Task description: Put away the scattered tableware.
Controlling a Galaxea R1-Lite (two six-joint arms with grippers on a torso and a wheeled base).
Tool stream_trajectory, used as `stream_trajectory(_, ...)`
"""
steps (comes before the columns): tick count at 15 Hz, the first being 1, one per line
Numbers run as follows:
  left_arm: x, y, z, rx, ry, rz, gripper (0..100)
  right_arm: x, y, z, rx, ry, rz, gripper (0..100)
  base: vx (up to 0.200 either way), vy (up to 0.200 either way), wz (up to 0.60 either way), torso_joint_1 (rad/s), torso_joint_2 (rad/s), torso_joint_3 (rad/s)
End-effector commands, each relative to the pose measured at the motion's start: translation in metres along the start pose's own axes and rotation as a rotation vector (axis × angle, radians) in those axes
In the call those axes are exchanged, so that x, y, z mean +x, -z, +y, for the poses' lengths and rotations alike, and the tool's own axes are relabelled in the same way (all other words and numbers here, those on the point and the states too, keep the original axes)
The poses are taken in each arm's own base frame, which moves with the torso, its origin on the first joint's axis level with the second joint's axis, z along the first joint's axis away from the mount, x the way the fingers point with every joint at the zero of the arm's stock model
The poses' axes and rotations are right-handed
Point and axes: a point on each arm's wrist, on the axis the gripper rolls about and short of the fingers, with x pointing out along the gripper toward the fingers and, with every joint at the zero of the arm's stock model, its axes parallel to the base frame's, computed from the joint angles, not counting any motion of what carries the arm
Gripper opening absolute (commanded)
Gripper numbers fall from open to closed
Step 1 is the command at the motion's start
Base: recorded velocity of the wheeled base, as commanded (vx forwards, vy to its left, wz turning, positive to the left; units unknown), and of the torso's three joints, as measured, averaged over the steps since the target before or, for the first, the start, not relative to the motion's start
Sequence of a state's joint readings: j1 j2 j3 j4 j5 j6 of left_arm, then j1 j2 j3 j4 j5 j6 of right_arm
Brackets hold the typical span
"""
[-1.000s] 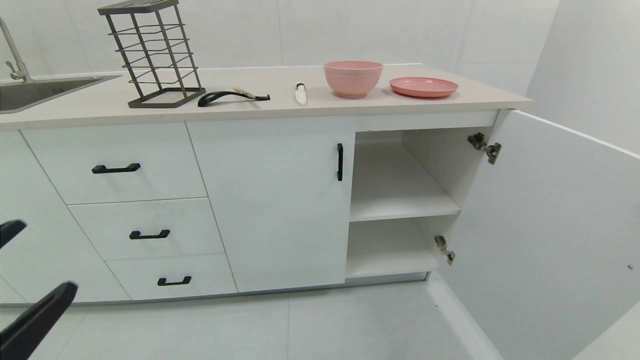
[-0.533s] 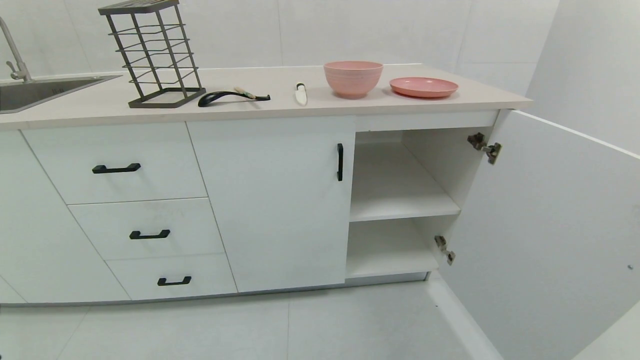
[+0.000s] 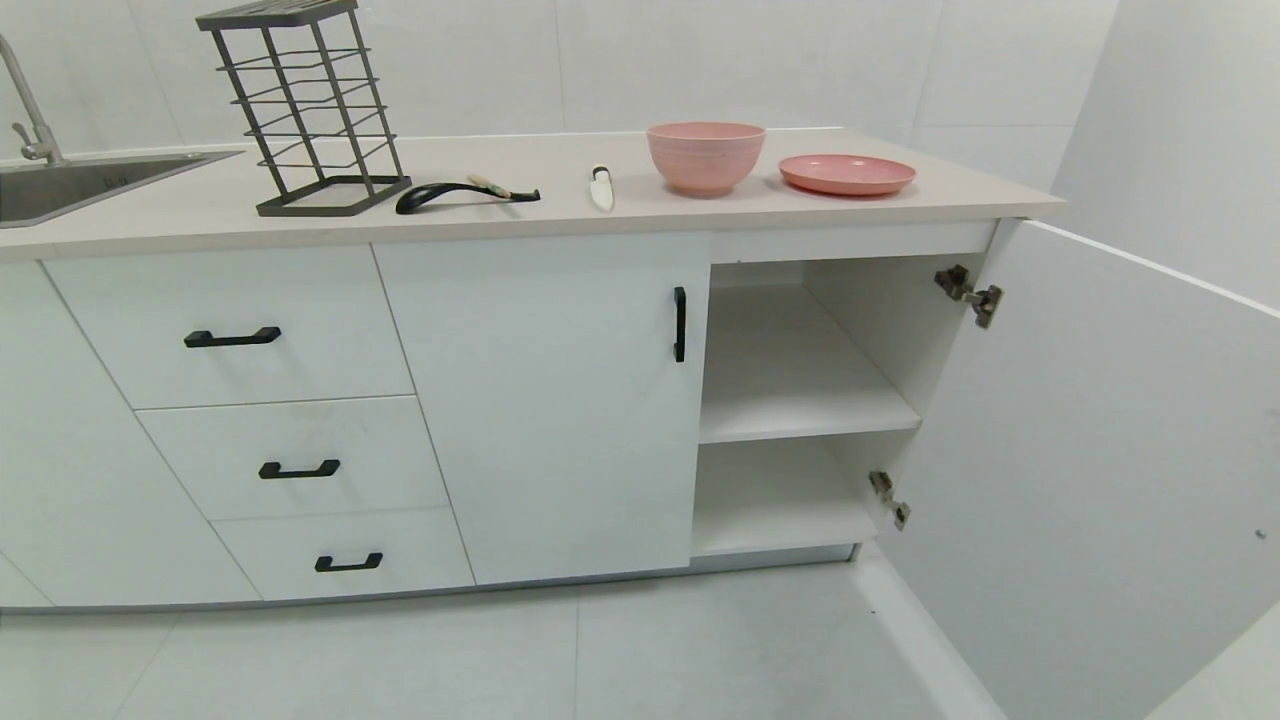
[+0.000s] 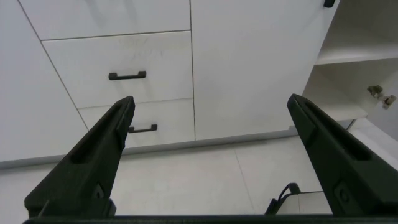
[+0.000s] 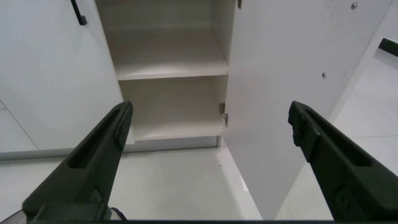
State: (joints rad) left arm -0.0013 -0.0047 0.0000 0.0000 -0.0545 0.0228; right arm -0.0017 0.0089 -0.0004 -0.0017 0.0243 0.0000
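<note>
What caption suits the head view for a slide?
Pink bowl and plate on the counter above an open cabinet.

Sink [image 3: 70, 185] and tap [image 3: 25, 100] run off the head view's left edge, the open cabinet door [image 3: 1100, 450] off its right; the small white utensil [image 3: 601, 187] is too small to identify.

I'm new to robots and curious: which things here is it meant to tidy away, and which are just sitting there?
For the job: pink bowl, pink plate, black ladle, white utensil, open cupboard.
Just lying about: wire rack, sink, tap, drawers.
</note>
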Motion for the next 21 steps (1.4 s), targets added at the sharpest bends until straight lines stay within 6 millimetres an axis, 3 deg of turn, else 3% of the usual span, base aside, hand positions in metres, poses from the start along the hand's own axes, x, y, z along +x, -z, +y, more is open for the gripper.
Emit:
stream_trajectory(1, 0.0004, -0.0001, 0.0, 0.005, 0.0, 0.005, 100, 0.0003, 0.0001, 0.0, 0.0, -0.002, 0.004, 100, 0.0, 0.0, 0.0, 0.0, 0.0, 0.0)
stream_trajectory(13, 0.0004, -0.0003, 0.0003, -0.001, -0.013, 0.003, 100, 0.0003, 0.0001, -0.0001, 0.003, 0.003, 0.004, 100, 0.0, -0.017, 0.0, 0.0, 0.0, 0.0)
stream_trajectory(18, 0.0003, -0.0003, 0.0006, -0.012, -0.027, 0.004, 100, 0.0003, 0.0001, -0.0001, 0.003, 0.003, 0.004, 100, 0.0, -0.2, 0.0, 0.005, 0.0, 0.003)
stream_trajectory(21, 0.0003, -0.0002, 0.0006, -0.015, -0.028, 0.004, 100, 0.0003, 0.0001, -0.0001, 0.003, 0.003, 0.004, 100, 0.0, 0.0, 0.0, 0.0, 0.0, 0.0)
